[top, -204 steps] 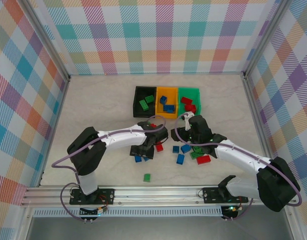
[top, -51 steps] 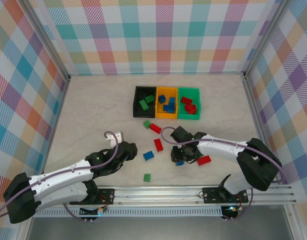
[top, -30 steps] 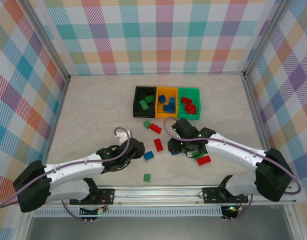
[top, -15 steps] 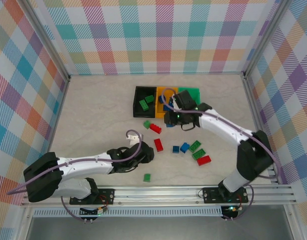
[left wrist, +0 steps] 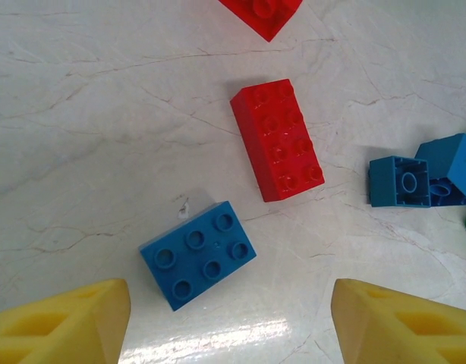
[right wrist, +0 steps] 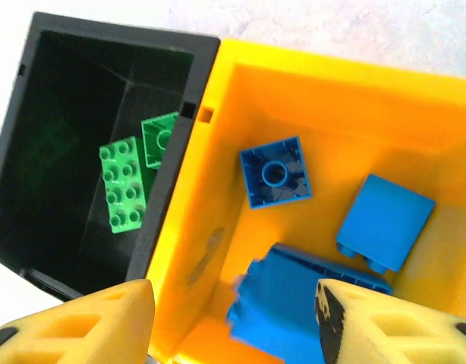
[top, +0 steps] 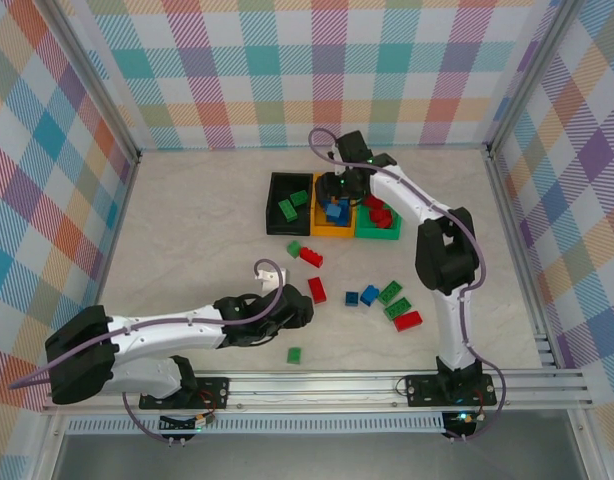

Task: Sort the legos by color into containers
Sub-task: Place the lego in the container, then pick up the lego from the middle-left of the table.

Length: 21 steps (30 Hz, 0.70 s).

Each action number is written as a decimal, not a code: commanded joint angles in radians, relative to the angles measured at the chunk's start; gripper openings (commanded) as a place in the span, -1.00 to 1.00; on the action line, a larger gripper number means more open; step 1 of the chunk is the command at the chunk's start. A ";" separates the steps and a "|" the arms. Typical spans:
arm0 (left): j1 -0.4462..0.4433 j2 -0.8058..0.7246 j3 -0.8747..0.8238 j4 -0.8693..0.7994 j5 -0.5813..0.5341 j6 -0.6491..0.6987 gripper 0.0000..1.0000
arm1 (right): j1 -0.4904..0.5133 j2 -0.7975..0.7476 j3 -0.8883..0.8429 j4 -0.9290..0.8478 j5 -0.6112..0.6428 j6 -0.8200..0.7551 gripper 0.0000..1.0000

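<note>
A six-stud blue brick on the surface is being framed by the wide-open left end effector. The orange bin's blue bricks, one blurred, are being overhung by the partly open right end effector.

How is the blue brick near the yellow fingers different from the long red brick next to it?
The blue brick has six studs; the red brick has eight and is longer. The blue brick lies nearer the left gripper, and the red brick lies farther out. Both lie flat on the table, studs up, not touching.
</note>
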 commanded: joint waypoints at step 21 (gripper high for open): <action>0.009 0.272 0.260 -0.270 0.062 0.136 0.63 | 0.108 -0.683 -1.034 0.369 0.014 -0.014 0.22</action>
